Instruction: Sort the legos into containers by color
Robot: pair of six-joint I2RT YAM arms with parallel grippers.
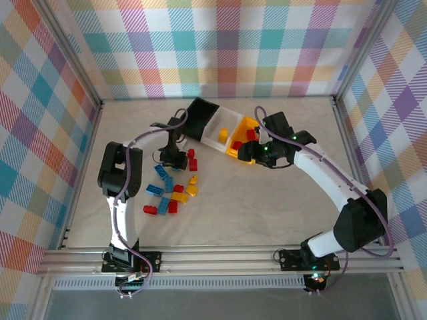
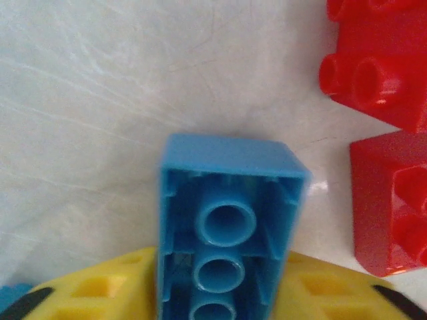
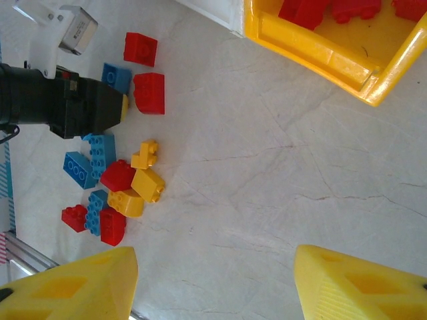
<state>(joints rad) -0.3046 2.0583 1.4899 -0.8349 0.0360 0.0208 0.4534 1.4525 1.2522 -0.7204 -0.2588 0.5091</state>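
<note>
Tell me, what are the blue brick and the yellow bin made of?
The blue brick looks like hard moulded plastic: it is glossy, with hollow tubes underneath. The yellow bin seems to be plastic too, smooth and shiny along its thick rim.

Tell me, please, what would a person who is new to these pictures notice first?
A blue brick, hollow side toward the camera, sits between the left gripper's yellow fingers, low in the left wrist view. Beside that gripper, loose red, yellow and blue bricks lie scattered on the pale table. Farther back, the yellow-orange bin already holds red bricks.
</note>
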